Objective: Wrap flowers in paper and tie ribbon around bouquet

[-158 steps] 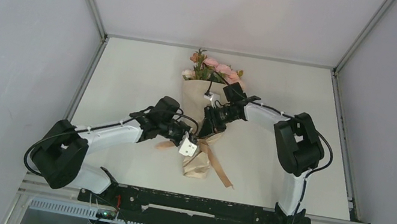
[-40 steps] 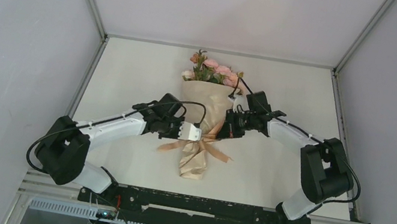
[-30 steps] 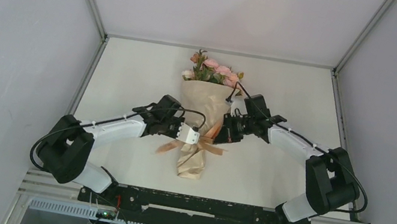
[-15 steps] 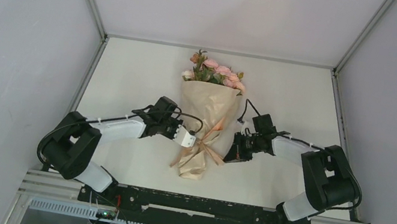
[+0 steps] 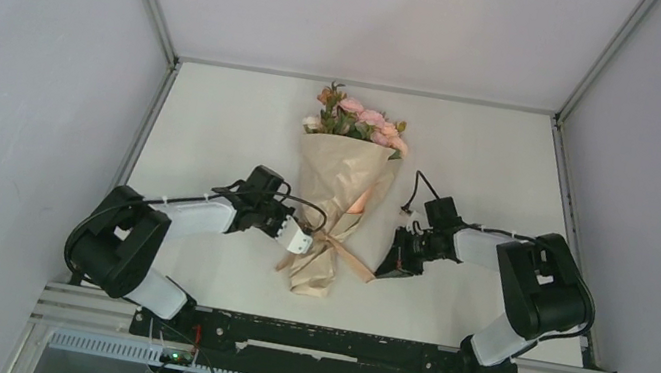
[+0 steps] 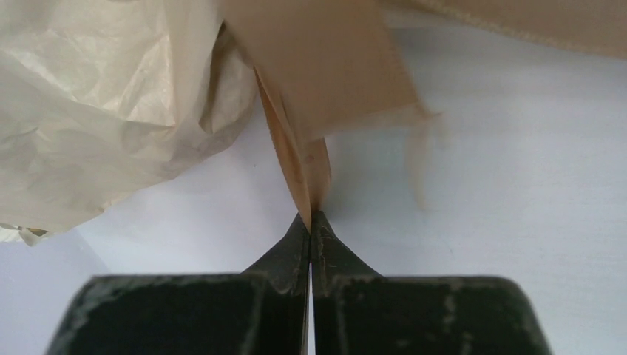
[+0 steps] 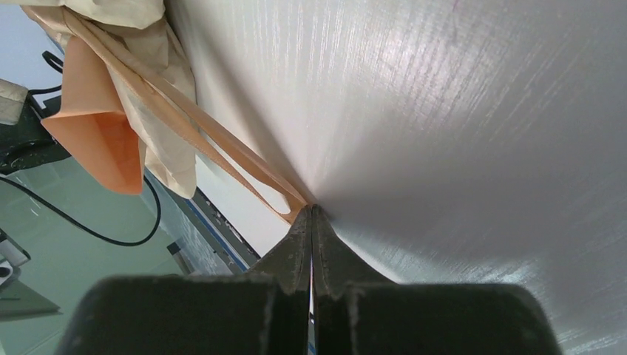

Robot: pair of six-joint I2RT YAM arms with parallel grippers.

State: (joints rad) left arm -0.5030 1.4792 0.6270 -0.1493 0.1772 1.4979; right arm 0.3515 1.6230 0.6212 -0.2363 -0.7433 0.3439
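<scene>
The flowers (image 5: 359,121), pink with green leaves, stick out of the far end of a cone of tan paper (image 5: 340,176) lying mid-table. The ribbon (image 5: 355,263) circles the cone's narrow waist. My left gripper (image 5: 302,244) sits just left of that waist, shut on a ribbon end (image 6: 294,155), with crinkled paper (image 6: 96,111) beside it. My right gripper (image 5: 381,272) is to the right of the cone, low on the table, shut on a loop of the ribbon, which runs taut back to the paper (image 7: 159,81).
The black base rail (image 5: 331,341) runs along the table's near edge. Grey enclosure walls with metal frame bars (image 5: 157,16) stand on the left, right and back. A loose black cable (image 5: 414,188) arcs above the right wrist.
Both grippers have drawn apart and toward the near edge, each with its part of the ribbon. The right one has dropped low to the table, the ribbon has pulled tight, and the cone's narrow end shifted slightly left.
</scene>
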